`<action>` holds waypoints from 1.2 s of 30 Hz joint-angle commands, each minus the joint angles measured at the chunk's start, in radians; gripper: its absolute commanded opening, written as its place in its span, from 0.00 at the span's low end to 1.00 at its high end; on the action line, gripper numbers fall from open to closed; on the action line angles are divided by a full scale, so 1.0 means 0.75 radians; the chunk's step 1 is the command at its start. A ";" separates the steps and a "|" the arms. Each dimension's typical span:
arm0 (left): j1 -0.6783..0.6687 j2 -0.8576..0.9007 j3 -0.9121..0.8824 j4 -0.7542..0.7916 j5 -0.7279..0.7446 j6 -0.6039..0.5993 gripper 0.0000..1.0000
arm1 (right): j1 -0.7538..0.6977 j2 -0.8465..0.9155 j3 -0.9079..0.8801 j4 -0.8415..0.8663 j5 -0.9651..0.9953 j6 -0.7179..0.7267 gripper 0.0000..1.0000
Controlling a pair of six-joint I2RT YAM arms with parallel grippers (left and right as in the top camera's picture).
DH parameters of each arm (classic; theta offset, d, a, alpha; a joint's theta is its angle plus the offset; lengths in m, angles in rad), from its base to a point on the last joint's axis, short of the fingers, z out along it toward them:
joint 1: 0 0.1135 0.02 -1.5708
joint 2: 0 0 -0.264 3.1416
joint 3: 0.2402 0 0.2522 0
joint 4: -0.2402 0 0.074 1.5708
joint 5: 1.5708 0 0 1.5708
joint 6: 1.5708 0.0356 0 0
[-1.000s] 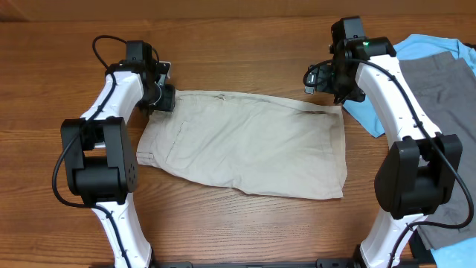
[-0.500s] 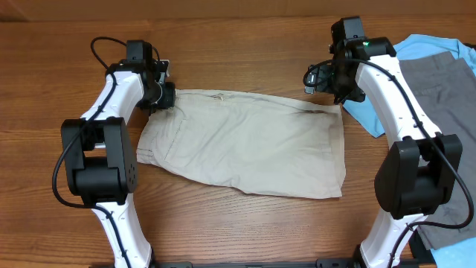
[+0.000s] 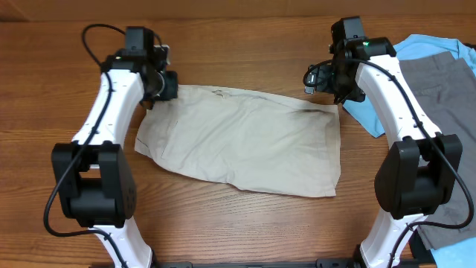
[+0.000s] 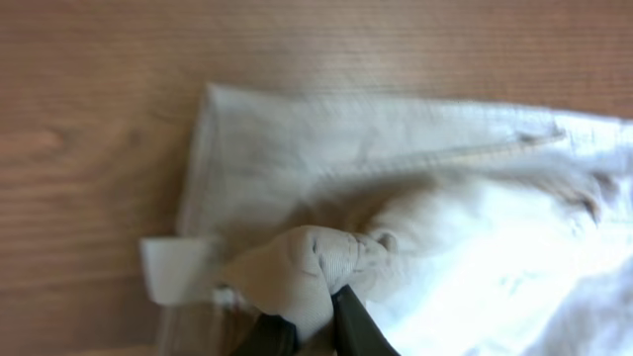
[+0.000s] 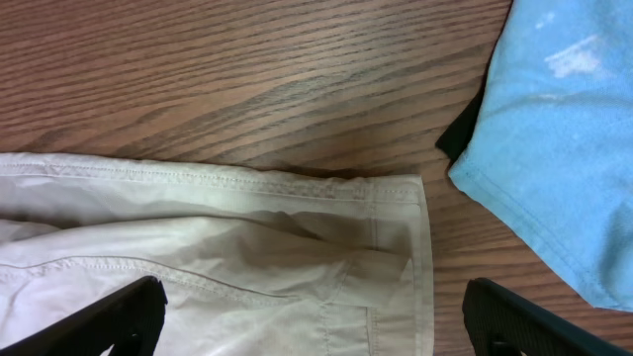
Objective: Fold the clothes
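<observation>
The pale beige shorts (image 3: 245,141) lie spread across the middle of the wooden table. My left gripper (image 3: 165,86) is shut on a bunched fold of the shorts (image 4: 307,262) at their far left corner; in the left wrist view the fingertips (image 4: 312,331) pinch the cloth and lift it a little. My right gripper (image 3: 332,91) is open and hovers over the far right corner of the shorts (image 5: 386,227), its fingers (image 5: 316,316) spread wide on either side of the seam and belt loop, with nothing between them.
A light blue shirt (image 3: 416,56) and grey trousers (image 3: 446,112) lie at the right edge of the table, close to the right arm. The blue shirt (image 5: 554,138) also shows in the right wrist view.
My left gripper has moved up with the shorts' corner, and the left edge of the shorts has shifted with it. The right arm has not moved.
</observation>
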 commanded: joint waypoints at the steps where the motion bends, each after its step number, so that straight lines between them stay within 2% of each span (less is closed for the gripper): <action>1: -0.068 0.014 -0.028 -0.037 -0.007 -0.067 0.08 | -0.002 -0.041 0.005 0.004 0.008 0.002 1.00; 5: -0.158 0.021 -0.094 -0.070 -0.012 -0.078 0.05 | -0.002 -0.041 0.005 0.004 0.008 0.002 1.00; 10: -0.265 0.023 -0.251 -0.044 -0.075 -0.174 0.04 | -0.002 -0.041 0.005 0.004 0.008 0.002 1.00; 19: -0.324 0.023 -0.534 0.197 -0.171 -0.249 0.04 | -0.002 -0.041 0.005 0.004 0.008 0.002 1.00; 27: -0.322 0.017 -0.474 0.176 -0.194 -0.248 0.04 | -0.002 -0.041 0.005 0.004 0.008 0.002 1.00; 36: -0.321 0.005 -0.263 0.009 -0.189 -0.296 0.05 | -0.002 -0.041 0.005 0.004 0.008 0.002 1.00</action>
